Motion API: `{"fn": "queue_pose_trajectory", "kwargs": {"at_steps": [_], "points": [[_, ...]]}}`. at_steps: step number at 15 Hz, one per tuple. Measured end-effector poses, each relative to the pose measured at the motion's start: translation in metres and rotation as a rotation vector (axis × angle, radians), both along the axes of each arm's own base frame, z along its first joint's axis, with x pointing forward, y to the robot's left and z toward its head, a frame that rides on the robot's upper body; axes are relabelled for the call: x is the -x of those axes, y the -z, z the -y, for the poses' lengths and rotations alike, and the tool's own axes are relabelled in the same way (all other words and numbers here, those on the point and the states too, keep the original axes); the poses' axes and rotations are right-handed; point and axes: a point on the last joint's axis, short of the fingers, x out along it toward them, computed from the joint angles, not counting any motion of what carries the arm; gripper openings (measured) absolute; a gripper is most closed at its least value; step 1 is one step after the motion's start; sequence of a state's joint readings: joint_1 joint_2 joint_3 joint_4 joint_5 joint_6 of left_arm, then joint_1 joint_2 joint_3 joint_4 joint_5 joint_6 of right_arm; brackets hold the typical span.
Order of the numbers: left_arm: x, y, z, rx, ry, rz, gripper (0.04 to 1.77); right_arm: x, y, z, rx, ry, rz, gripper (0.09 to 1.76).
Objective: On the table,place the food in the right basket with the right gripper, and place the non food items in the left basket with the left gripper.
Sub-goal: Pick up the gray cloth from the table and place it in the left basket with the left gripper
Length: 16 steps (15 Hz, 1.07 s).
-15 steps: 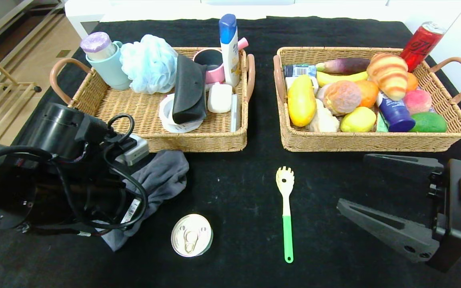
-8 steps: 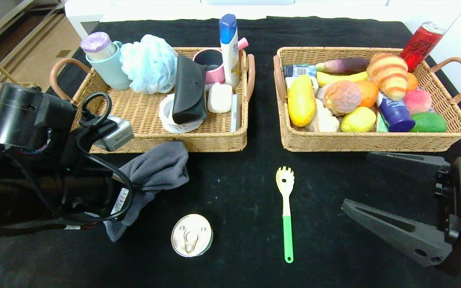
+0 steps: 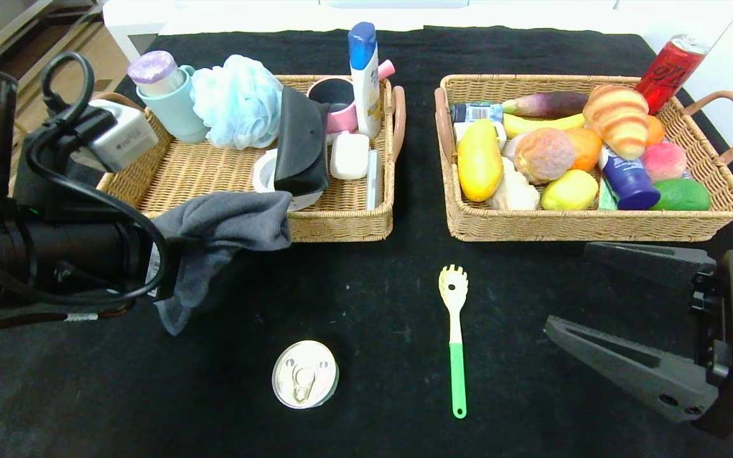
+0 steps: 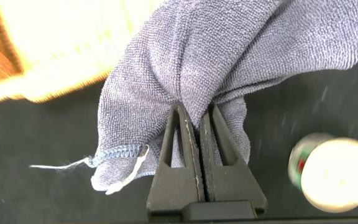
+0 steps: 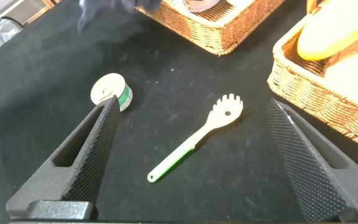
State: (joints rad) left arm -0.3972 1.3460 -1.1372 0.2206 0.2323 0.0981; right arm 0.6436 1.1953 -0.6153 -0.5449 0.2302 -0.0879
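The left gripper (image 4: 197,118) is closed on a grey cloth (image 3: 223,232), with the fabric pinched between its two fingers. In the head view the cloth hangs from the left arm at about 9 o'clock, lifted off the black surface (image 3: 373,356), and its upper fold lies against the front rim of the left basket (image 3: 341,226). One corner of the cloth hangs down toward 7 o'clock.

The left basket sits at 11 o'clock. It holds a light blue bath sponge (image 3: 236,102), a black case (image 3: 301,143), a pink mug (image 3: 336,98), a white shampoo bottle with a blue cap (image 3: 364,79), a white soap bar (image 3: 349,156) and a pale green cup with a purple lid (image 3: 166,95).

The right basket (image 3: 595,226) sits at 2 o'clock and is full of food: a croissant (image 3: 618,117), a yellow mango (image 3: 479,159), a banana (image 3: 541,124), a lemon (image 3: 569,189), a peach (image 3: 663,160) and an avocado (image 3: 681,195). A red can (image 3: 670,63) leans at its far right corner.

On the surface near 6 o'clock lie a tin can (image 3: 305,374) with a pull-tab lid and, just beside it toward 5 o'clock, a pasta spoon with a green handle (image 3: 455,337). They do not touch each other.

The right gripper (image 5: 191,155) is wide open and holds nothing. It hovers at 4 o'clock in the head view, near the pasta spoon and in front of the right basket.
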Motion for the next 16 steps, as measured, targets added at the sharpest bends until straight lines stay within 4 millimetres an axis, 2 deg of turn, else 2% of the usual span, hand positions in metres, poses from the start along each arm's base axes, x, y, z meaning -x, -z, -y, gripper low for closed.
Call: {"fn": "queue_pose_trajectory", "kwargs": {"at_steps": [8,12,16], "points": [[-0.009,-0.039,0.0,0.063,-0.006,0.13,0.12,-0.001,-0.001,0.001,-0.003,0.005,0.004,1.71],[-0.036,-0.063,0.001,0.099,-0.04,0.23,0.12,-0.001,-0.001,0.001,-0.003,0.008,0.004,1.71],[-0.07,-0.067,0.006,0.129,-0.065,0.323,0.12,-0.001,-0.002,0.001,-0.005,0.009,0.007,1.71]]}}
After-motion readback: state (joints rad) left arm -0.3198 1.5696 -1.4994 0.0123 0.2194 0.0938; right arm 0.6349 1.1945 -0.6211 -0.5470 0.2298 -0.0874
